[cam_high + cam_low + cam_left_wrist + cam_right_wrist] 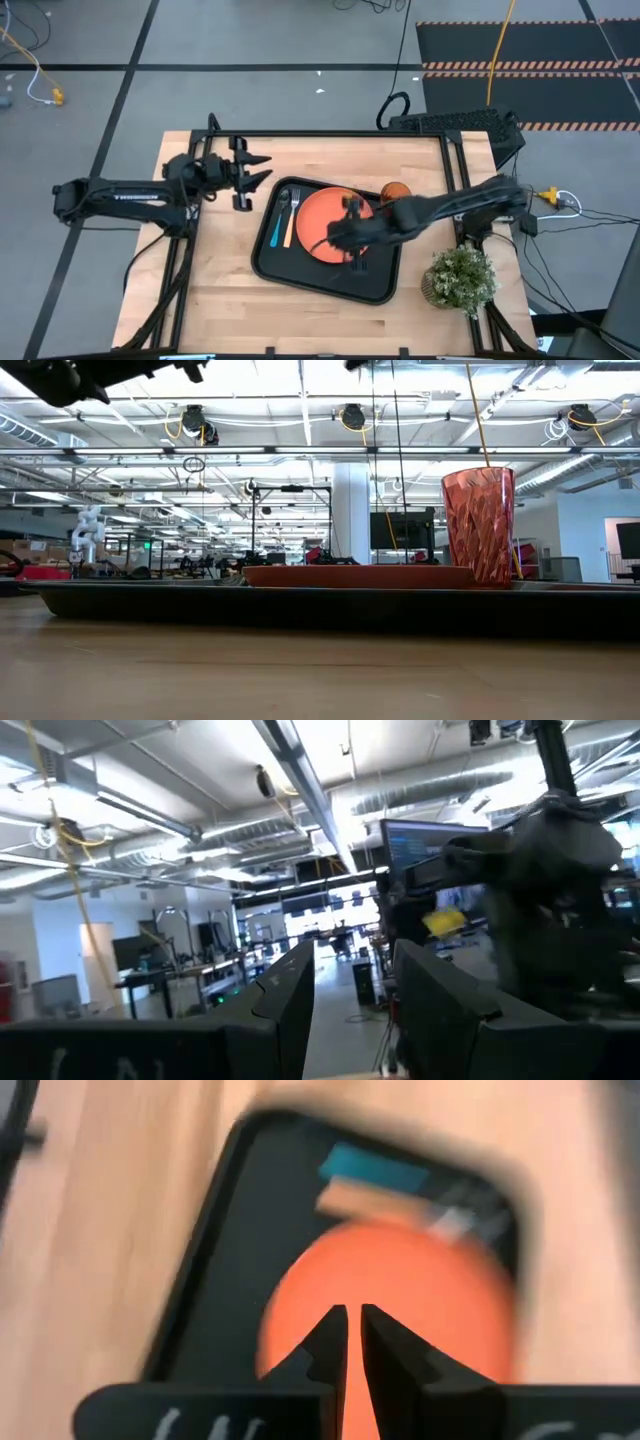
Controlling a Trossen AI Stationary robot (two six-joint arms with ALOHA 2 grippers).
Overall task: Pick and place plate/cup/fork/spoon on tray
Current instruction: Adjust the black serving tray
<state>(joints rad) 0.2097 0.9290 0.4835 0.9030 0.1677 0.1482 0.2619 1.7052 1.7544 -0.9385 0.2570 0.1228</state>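
The black tray (pixel 290 268) lies mid-table. The orange plate (pixel 318 222) lies flat in it and also shows in the low view (pixel 360 575). The blue-handled spoon (pixel 276 228) and the tan-handled fork (pixel 291 222) lie side by side in the tray's left part. The orange cup (pixel 480 525) stands upright at the tray's far right corner (pixel 397 189); whether it is inside the rim I cannot tell. My right gripper (pixel 353 1330) hangs above the plate, fingers almost together, empty. My left gripper (pixel 262 172) is open and empty, raised left of the tray's far left corner.
A small potted plant (pixel 460 275) stands near the table's right front corner. Bare wood (pixel 215 270) lies left of the tray. The left wrist view looks level into the room, where my right arm (pixel 560 870) shows.
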